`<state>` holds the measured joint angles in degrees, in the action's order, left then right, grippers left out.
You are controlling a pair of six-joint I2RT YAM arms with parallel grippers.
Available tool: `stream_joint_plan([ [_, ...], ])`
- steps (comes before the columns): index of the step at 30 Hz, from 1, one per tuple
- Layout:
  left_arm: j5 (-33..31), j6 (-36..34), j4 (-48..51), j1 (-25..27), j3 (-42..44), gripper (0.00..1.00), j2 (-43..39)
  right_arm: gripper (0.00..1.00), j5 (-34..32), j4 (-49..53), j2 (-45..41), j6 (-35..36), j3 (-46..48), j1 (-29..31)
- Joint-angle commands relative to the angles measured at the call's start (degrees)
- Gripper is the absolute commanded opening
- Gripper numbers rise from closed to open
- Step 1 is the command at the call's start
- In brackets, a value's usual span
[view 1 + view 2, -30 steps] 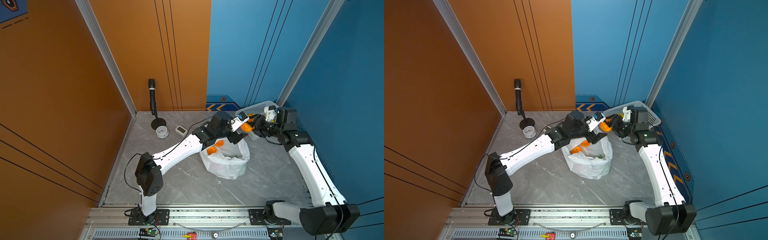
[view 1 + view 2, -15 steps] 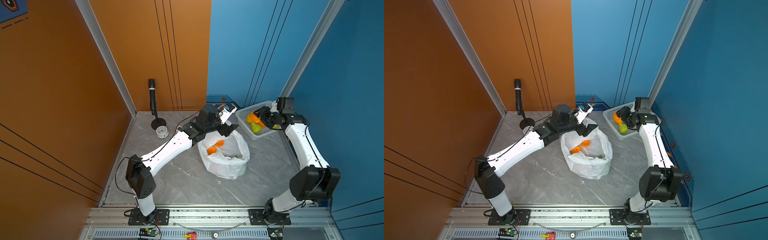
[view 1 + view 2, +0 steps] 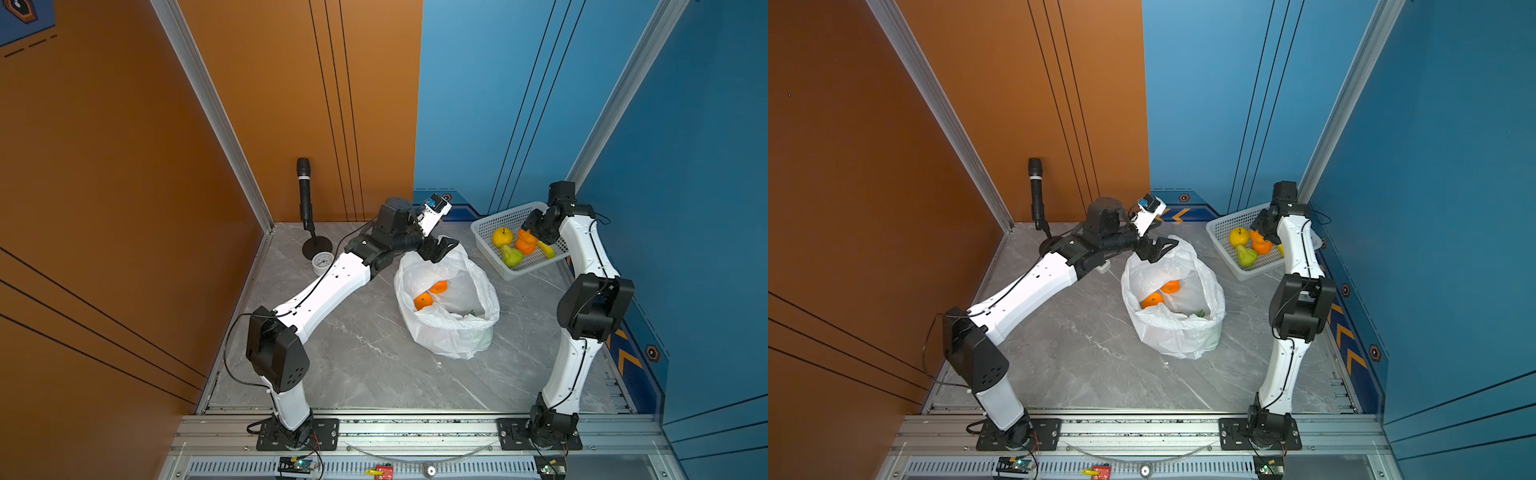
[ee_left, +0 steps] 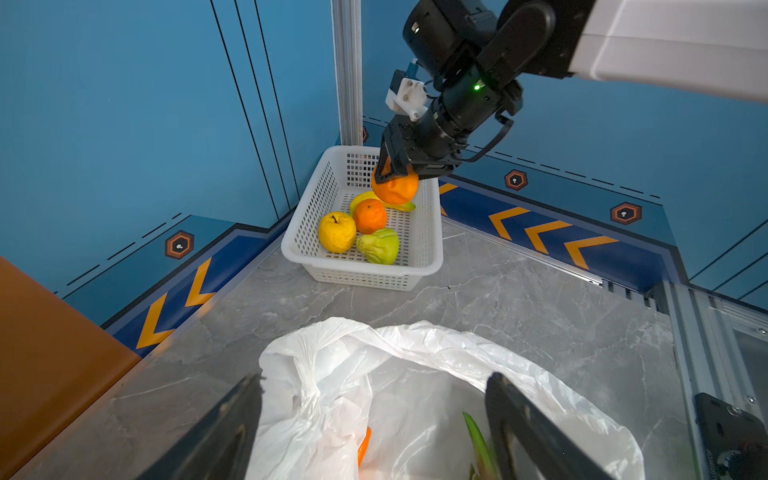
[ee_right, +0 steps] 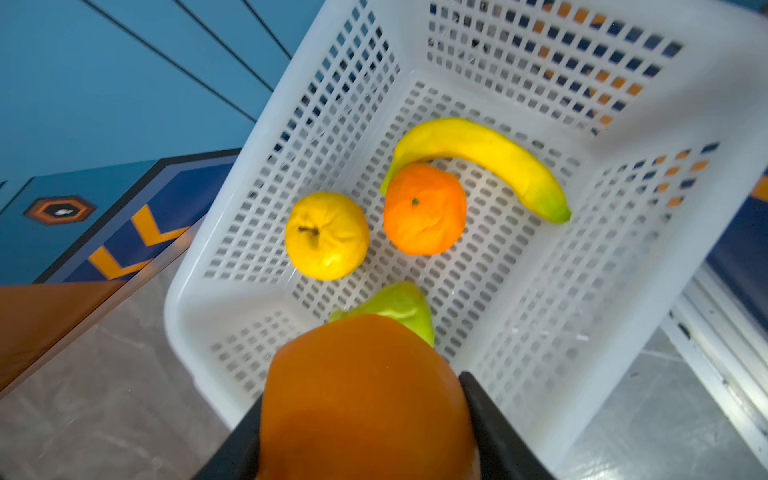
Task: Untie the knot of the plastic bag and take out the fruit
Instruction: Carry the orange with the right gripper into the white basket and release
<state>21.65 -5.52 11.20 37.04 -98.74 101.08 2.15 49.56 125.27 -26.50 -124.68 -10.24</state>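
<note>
The knot undone, the plastic bag [image 3: 449, 332] gapes at the middle of the bench [image 3: 353, 353] as your right tool [image 5: 368, 419] holds an orange [image 4: 397, 187] over the basket [image 3: 486, 232] in the far right corner, your left tool [image 4: 374, 380] wide open at the bag's far rim; two oranges [image 3: 423, 300] and something green [image 4: 478, 440] are left inside.

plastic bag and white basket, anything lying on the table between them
Nothing: between the plastic bag and the basket only bare table shows, clearest in the left wrist view.
</note>
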Motion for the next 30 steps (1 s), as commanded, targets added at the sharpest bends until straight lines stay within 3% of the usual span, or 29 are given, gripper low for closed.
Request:
stream_joint_plan([
  [1, 2.34, 1.95, 0.14, 0.08, -3.03, 0.85, 2.15, 0.55, -5.19, 4.29, 6.08, 2.01, -6.71, -1.36],
  [7, -4.21, 1.31, 3.21, 1.52, -7.54, 0.85, 5.87, 0.55, -5.71, 4.28, 16.89, 0.75, -17.75, -3.85],
  [15, -10.09, 2.93, 8.55, 3.66, -17.54, 0.85, 13.3, 0.54, 0.88, 0.41, 22.27, -2.89, -18.32, -7.41],
  [21, -12.44, 4.94, 11.38, 5.38, -26.36, 0.84, 19.48, 0.56, 0.62, 1.43, 24.07, -4.11, -18.14, -8.12],
  [25, -14.01, 5.47, 12.18, 6.72, -28.82, 0.83, 21.38, 0.63, -0.08, 2.57, 24.3, -3.04, -17.71, -8.13],
  [30, -13.96, 4.76, 12.02, 7.78, -29.57, 0.82, 22.1, 0.83, 5.07, 3.05, 21.43, -0.53, -16.12, -7.78],
])
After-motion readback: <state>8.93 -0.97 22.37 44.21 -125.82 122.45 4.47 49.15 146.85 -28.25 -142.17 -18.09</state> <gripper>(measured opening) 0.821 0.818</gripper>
